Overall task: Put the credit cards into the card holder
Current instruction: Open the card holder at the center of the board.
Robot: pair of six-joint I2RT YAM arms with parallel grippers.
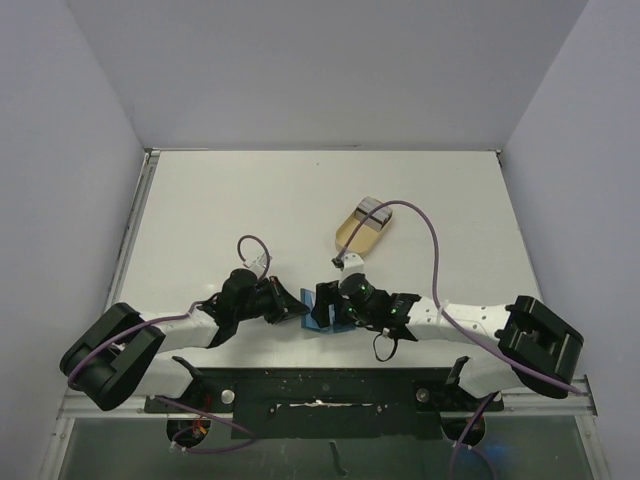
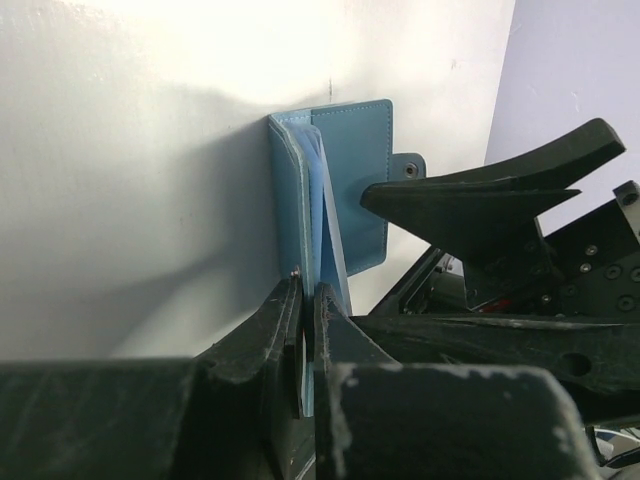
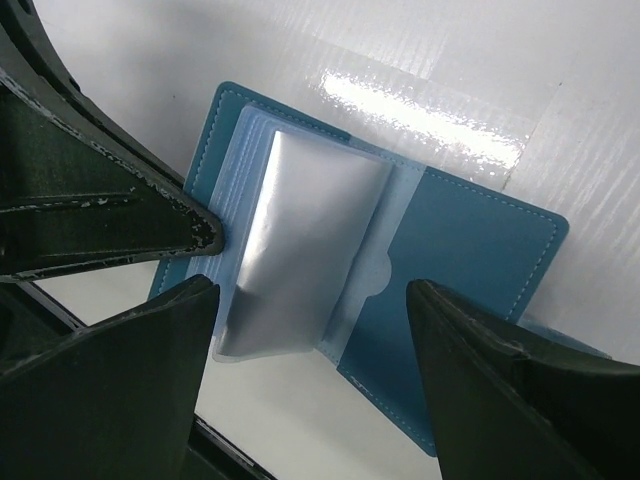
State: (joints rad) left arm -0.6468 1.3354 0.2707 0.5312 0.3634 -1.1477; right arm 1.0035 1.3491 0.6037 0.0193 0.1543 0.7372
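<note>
- A tan oval dish (image 1: 354, 238) of glossy material is seen beyond the right gripper (image 1: 328, 306), near it but apart, slightly to its right.
- A white flat tabletop (image 1: 230, 200) is spread beneath that gripper.
- Pale grey walls (image 1: 330, 70) are raised well beyond it and to both sides.

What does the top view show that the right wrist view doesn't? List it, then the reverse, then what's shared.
Only top: the dish holding spare cards, farther up the table. Only right wrist: the wallet's clear pockets, between the right gripper's open jaws. Both: the wallet, pinched by the left gripper.
</note>
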